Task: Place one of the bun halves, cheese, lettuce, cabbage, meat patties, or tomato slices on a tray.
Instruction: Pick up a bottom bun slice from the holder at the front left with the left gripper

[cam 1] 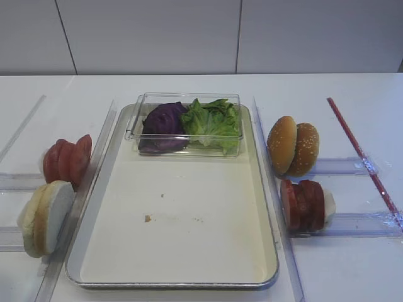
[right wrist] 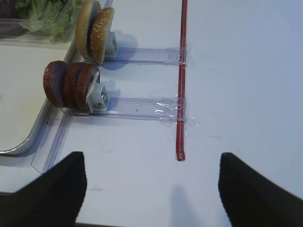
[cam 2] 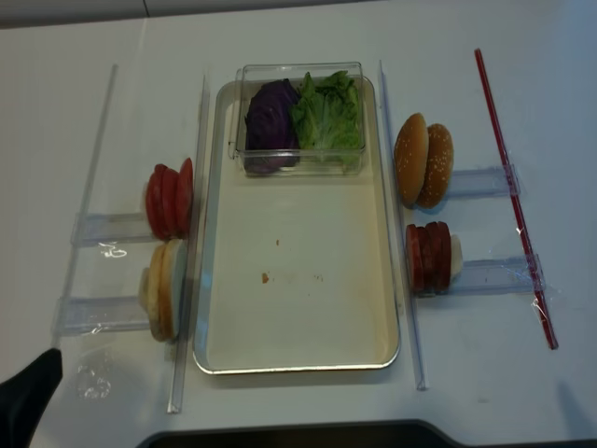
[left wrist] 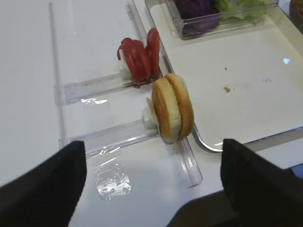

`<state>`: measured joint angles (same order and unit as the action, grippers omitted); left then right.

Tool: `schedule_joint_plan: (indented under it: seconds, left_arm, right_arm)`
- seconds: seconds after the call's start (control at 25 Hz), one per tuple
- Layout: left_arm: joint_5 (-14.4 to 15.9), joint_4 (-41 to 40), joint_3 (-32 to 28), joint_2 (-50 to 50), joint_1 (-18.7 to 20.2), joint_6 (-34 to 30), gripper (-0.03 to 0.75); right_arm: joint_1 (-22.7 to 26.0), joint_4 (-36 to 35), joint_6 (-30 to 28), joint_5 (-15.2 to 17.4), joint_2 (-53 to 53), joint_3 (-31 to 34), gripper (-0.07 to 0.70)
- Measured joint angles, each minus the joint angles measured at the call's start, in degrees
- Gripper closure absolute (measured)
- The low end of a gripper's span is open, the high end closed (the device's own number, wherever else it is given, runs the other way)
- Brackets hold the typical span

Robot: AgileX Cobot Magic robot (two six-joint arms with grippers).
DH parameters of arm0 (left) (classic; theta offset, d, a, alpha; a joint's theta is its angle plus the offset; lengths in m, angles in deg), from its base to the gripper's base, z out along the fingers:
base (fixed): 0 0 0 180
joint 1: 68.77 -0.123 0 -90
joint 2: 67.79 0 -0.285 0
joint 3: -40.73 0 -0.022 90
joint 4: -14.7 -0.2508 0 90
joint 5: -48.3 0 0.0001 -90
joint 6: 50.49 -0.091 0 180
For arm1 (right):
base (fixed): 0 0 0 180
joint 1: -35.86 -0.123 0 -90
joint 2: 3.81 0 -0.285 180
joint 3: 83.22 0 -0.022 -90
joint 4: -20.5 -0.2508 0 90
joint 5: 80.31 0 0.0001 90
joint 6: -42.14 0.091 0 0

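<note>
The tray (cam 1: 189,214) is lying in the middle of the white table (cam 1: 352,88), its cream bottom bare apart from a few crumbs. At its far end a clear plastic box (cam 1: 186,123) is sitting inside it, holding the purple cabbage (cam 1: 162,126) on the left and the green lettuce (cam 1: 213,123) on the right, the two touching.

Left of the tray, the bun halves (cam 1: 45,217) are standing on edge in a clear plastic rail, just beside the tray's left rim — pale cut face turned toward the tray in the high view. Beyond them, in a second rail, the tomato slices (cam 1: 66,160) are standing upright in a row. To the right of the tray, two sesame buns (cam 1: 293,146) are standing on edge in a far rail, and the meat patties (cam 1: 305,204) are lined up on edge in the near rail. A red strip (cam 1: 362,154) is running along the table further right, taped over the rail ends.

The left gripper (left wrist: 151,189) is hanging near the bun halves without touching them; its dark fingers (left wrist: 47,189) are standing wide apart and gripping nothing. The right gripper (right wrist: 151,189) is hanging over bare table, well apart from the patties — its fingers (right wrist: 255,194) are also spread wide, with nothing between them.
</note>
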<state>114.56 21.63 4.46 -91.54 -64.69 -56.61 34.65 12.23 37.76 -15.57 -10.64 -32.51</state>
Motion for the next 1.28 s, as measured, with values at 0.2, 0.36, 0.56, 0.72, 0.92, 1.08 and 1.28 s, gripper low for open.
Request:
schedule_joint_plan:
  seconds: [0.2, 0.36, 0.56, 0.72, 0.92, 1.08, 1.28]
  left_arm:
    - [-0.1, 0.7, 2.9, -5.3, 3.4, -0.3, 0.15]
    - [-0.2, 0.7, 3.4, -10.6, 7.1, -1.2, 0.173]
    - [-0.4, 1.1, 5.4, -18.2, 9.5, -1.4, 0.18]
    - [-0.4, 1.4, 8.2, -24.1, 9.6, -1.4, 0.18]
    - [-0.5, 1.5, 12.1, -30.5, 9.6, -1.4, 0.181]
    - [-0.3, 1.8, 14.8, -34.6, 9.6, -1.4, 0.202]
    - [0.1, 3.8, 18.0, -38.9, 9.9, -1.3, 0.216]
  right_arm:
    - [0.0, 0.0, 0.0, 0.0, 0.0, 0.0, 0.631]
    - [0.0, 0.0, 0.0, 0.0, 0.0, 0.0, 0.631]
    - [0.0, 0.0, 0.0, 0.0, 0.0, 0.0, 0.631]
    - [0.0, 0.0, 0.0, 0.0, 0.0, 0.0, 0.631]
    - [0.0, 0.0, 0.0, 0.0, 0.0, 0.0, 0.631]
    - [0.0, 0.0, 0.0, 0.0, 0.0, 0.0, 0.631]
    - [0.0, 0.0, 0.0, 0.0, 0.0, 0.0, 0.631]
